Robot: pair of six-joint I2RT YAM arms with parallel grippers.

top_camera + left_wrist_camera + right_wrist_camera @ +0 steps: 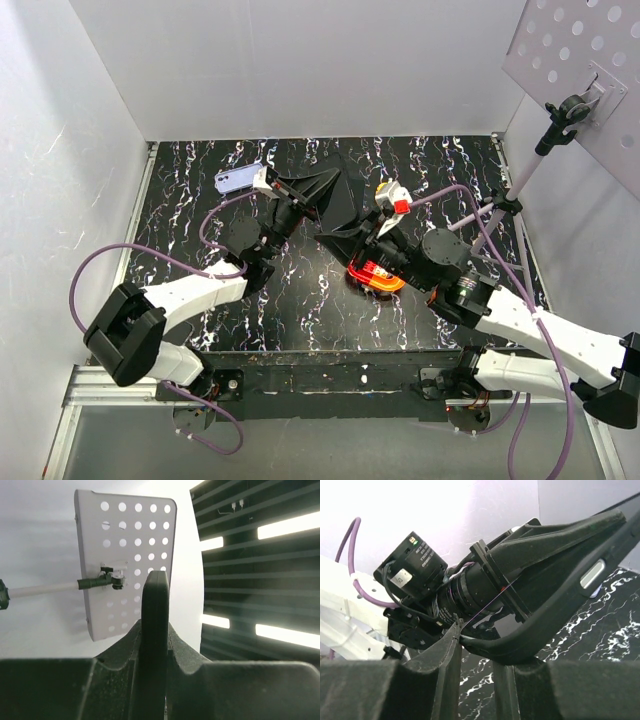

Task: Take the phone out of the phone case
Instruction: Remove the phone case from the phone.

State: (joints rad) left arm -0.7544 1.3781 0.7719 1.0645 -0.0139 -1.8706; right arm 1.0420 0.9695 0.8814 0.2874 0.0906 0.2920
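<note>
Black and slab-shaped, the phone case (315, 190) is held up off the worktop (300, 300), between the two arms near the middle of the scene. The left gripper (292, 203) has it from the left and the right gripper (345, 240) reaches it from the right.

In the left wrist view the phone case (155, 595) shows edge-on, a thin upright strip rising out of the left gripper (153, 630). The jaws are closed tight on its two faces, with no gap showing at either side. A white perforated panel (130, 545) on a stand is behind it.

In the right wrist view the phone case (555, 545) slants up to the right, with a grey side button on its edge. Its rounded lower corner comes down into the right gripper (479, 647). These jaws are drawn in to a narrow gap and grip that corner. The rim touches the tip of the left finger (451, 650), and marbled worktop (620, 620) shows through the slit below the rim. The left arm's wrist camera (415, 562) sits just behind the case.

The phone can be told apart from the case in the top view.

An orange and red object (375, 277) lies on the worktop under the right arm, partly hidden.
</note>
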